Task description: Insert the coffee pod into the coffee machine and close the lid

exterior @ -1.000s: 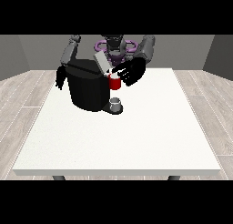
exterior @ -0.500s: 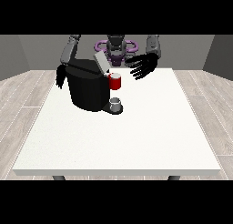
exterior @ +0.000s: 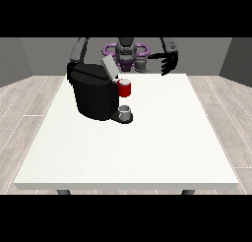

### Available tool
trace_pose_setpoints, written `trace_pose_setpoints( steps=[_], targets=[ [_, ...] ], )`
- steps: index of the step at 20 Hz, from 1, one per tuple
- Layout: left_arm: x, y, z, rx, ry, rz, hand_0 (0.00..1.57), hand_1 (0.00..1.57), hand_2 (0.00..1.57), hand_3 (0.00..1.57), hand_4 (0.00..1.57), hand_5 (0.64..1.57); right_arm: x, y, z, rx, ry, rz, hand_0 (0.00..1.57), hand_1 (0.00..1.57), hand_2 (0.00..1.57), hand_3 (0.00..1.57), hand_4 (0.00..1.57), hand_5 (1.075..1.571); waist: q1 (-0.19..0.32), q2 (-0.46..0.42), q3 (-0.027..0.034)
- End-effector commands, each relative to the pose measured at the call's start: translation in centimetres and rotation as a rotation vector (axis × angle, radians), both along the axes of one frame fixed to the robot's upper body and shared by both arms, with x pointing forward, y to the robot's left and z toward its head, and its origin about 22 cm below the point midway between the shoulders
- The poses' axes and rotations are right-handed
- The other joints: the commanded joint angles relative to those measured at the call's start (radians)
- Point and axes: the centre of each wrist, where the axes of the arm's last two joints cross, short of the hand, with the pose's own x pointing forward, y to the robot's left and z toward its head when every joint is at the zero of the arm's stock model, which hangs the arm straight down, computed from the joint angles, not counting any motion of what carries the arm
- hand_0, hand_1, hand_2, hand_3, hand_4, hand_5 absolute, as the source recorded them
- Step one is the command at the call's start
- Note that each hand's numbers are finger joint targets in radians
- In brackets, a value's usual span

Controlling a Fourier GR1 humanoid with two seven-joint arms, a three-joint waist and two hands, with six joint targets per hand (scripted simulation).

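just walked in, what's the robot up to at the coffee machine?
The black coffee machine stands on the white table with its lid tilted up, not yet closed. A red thing at the machine sits above a grey thing on its base. The hand at the view's right hangs open beyond the far edge, holding nothing.

Single raised front view across the white table (exterior: 147,152), facing the distant robot (exterior: 126,51).

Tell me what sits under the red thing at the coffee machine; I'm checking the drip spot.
A small grey thing stands on the machine's base, below the red thing. What it holds cannot be seen.
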Motion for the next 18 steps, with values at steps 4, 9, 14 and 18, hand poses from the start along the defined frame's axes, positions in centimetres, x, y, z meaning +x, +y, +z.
trace_pose_setpoints(
  steps=[4, 9, 14, 18],
  targets=[
    [-7.1, 5.8, -5.8, -0.059, 0.189, 0.115, 0.0, 0.0, 0.0, 0.0, 0.23, 1.571, 0.5, 7.9, 1.3, -0.052, -0.02, 0.186, 0.0, 0.0, 0.0, 0.0, 0.0, 1.571, -0.052, -0.161, -0.0011],
    [-10.3, 6.6, -7.7, -0.045, 0.251, 0.166, 0.0, 0.0, 0.0, 0.0, 0.34, 1.571, 1.3, 12.6, 4.4, -0.068, -0.085, 0.276, 0.0, 0.0, 0.0, 0.0, 0.18, 1.571, -0.084, -0.227, 0.0],
    [-13.9, 9.9, -8.9, -0.053, 0.306, 0.269, 0.0, 0.0, 0.0, 0.0, 0.35, 1.571, 2.1, 15.3, 9.7, -0.076, -0.214, 0.371, 0.0, 0.0, 0.0, 0.0, 0.21, 1.571, -0.16, -0.281, -0.0004],
    [-12.0, 8.2, -7.8, -0.076, 0.224, 0.262, 0.0, 0.0, 0.0, 0.0, 0.13, 1.571, 2.1, 15.6, 12.9, -0.14, -0.331, 0.37, 0.0, 0.0, 0.0, 0.0, 0.2, 1.571, -0.146, -0.192, 0.0005]
  ],
)
